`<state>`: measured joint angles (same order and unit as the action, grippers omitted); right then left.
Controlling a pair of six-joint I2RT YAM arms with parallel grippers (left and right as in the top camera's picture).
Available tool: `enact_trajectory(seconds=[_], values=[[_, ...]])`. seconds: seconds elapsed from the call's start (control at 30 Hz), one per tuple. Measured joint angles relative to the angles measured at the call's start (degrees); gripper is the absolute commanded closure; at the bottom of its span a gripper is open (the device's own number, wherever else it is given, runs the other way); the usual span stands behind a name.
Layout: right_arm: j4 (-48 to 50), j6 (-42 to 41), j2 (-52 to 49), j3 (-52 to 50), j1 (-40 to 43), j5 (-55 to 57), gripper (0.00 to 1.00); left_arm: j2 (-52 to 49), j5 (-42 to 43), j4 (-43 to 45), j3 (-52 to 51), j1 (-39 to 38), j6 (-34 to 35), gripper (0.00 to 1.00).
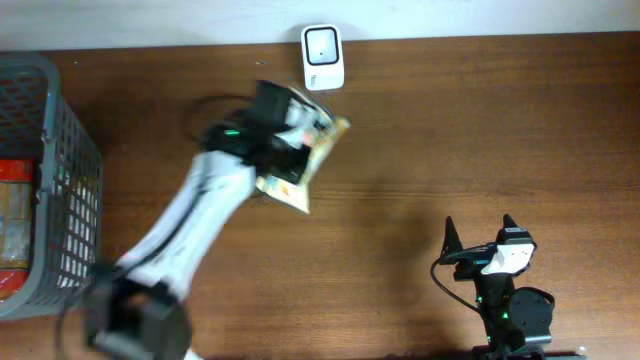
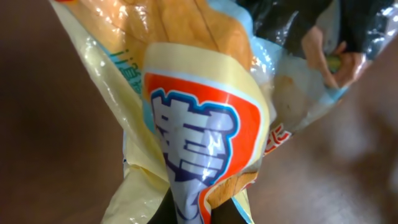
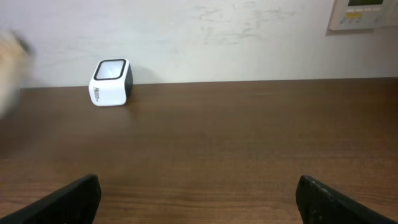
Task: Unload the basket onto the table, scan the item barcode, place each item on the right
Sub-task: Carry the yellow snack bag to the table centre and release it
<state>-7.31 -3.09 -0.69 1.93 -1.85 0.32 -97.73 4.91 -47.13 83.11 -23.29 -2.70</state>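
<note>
Near the far edge of the worktop, a little left of its middle, the snack packet is clamped in the left gripper. The jaws are closed tight on its crumpled film. The white scanner stands right at the far edge, just beyond the packet and apart from it.

The packet's long axis runs on a diagonal, from its lower end towards the near-left corner up to its other end towards the far-right. That upper end points just to the right of the scanner. In the left wrist view the yellow film with its orange panel and blue-and-white lettering takes up the middle and top of the picture. No barcode can be made out there.

A grey mesh basket sits along the left edge with red and orange packs inside. It is well apart from the packet.

Apart from the right gripper and its arm, the right half of the worktop is bare wood, out to the right edge. The right gripper is near the near edge on the right, its fingers spread wide and holding nothing. It faces across open wood to the scanner and the wall behind.
</note>
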Motion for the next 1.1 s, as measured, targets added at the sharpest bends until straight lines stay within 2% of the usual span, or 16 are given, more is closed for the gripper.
enact_trajectory(seconds=[0.03, 0.1, 0.17, 0.27, 0.3, 0.4, 0.43, 0.47, 0.53, 0.6, 0.63, 0.73, 0.87, 0.93, 1.0, 1.1], values=[[0.00, 0.07, 0.00, 0.00, 0.00, 0.00, 0.01, -6.56, 0.17, -0.07, -0.13, -3.80, 0.46, 1.00], [0.00, 0.07, 0.00, 0.00, 0.00, -0.02, 0.01, -11.04, 2.03, -0.17, -0.39, -6.71, -0.79, 0.96], [0.00, 0.07, 0.00, 0.00, 0.00, 0.00, 0.01, -15.96, 5.51, -0.48, -0.42, -11.21, -4.02, 0.01], [0.00, 0.04, 0.00, 0.00, 0.00, 0.00, 0.01, -17.03, 5.84, -0.90, 0.94, -12.70, -5.95, 0.01], [0.02, 0.07, 0.00, 0.00, 0.02, 0.00, 0.01, -17.09, 5.79, -4.11, 3.26, -12.15, -6.16, 0.01], [0.00, 0.02, 0.00, 0.00, 0.00, 0.00, 0.01, -14.34, 3.45, -12.52, 19.56, -6.21, -6.56, 0.01], [-0.02, 0.02, 0.00, 0.00, 0.00, 0.00, 0.01, -11.82, 0.33, -20.13, 29.09, -2.34, -6.05, 0.01], [0.00, 0.07, 0.00, 0.02, 0.00, 0.00, 0.01, -8.02, -3.63, -23.82, 35.93, 2.01, -4.39, 0.01], [-0.02, 0.00, 0.00, 0.02, 0.00, 0.00, 0.01, -0.92, -10.03, -27.15, 40.74, 11.23, 0.17, 0.01], [-0.02, 0.04, 0.00, 0.02, 0.00, 0.02, 0.01, 5.27, -15.52, -30.18, 41.53, 27.17, 5.44, 0.01], [-0.02, 0.04, 0.00, 0.02, 0.00, 0.00, 0.01, 5.81, -16.46, -30.56, 41.55, 31.76, 6.54, 0.01], [-0.02, 0.07, 0.00, 0.02, 0.00, -0.02, 0.01, 5.31, -17.62, -28.46, 37.33, 47.71, 10.32, 0.01], [-0.02, 0.07, 0.00, 0.02, 0.00, 0.00, 0.01, 4.83, -14.73, -15.93, 21.57, 60.61, 8.59, 0.00], [-0.02, 0.07, 0.02, 0.02, 0.00, 0.00, 0.01, 4.81, -9.88, -4.68, 10.38, 62.84, 3.89, 0.00], [-0.04, 0.02, 0.00, 0.04, 0.00, 0.00, 0.01, 4.39, -4.83, 1.42, 1.01, 66.18, 0.70, 0.01], [-0.02, 0.11, 0.00, 0.04, 0.00, 0.00, 0.01, 4.39, -2.47, 6.10, -5.55, 67.38, -0.66, 0.00]])
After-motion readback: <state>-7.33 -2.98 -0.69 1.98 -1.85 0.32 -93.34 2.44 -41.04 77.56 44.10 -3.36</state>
